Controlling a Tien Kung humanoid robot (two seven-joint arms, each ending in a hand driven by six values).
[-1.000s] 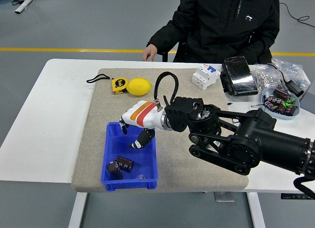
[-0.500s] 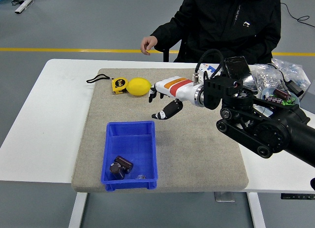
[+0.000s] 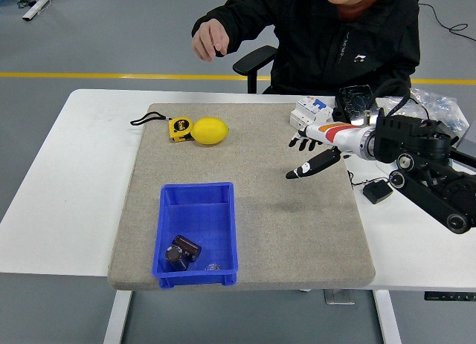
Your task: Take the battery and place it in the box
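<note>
Since a second ago the right robot hand [image 3: 311,157] has left the blue box [image 3: 225,232] and swung far to the right; it now hangs near the right edge of the grey mat [image 3: 297,232], well apart from the box, fingers spread and holding nothing. The person's hand [image 3: 210,38], earlier low by the desk [image 3: 89,173], is now raised behind the box's far side. No left robot hand shows.

Two dark batteries [image 3: 181,252] lie in the near half of the box, touching each other. More of the same dark cylinders sit in a pale bowl [image 3: 445,169] far to the right of the box, partly hidden behind the arm.

My reading is that one delivery is finished and the arm is drawing back to the right. To pick up another battery well, the hand should approach the bowl from above, fingers kept wide, and settle on a single cylinder lying clear of its neighbours. The white breaker block [image 3: 306,112] and the black unit [image 3: 355,100] stand just beside the hand, so the wrist needs to clear them. The lemon [image 3: 210,130] and tape measure [image 3: 179,128], beyond the box, are out of the way.
</note>
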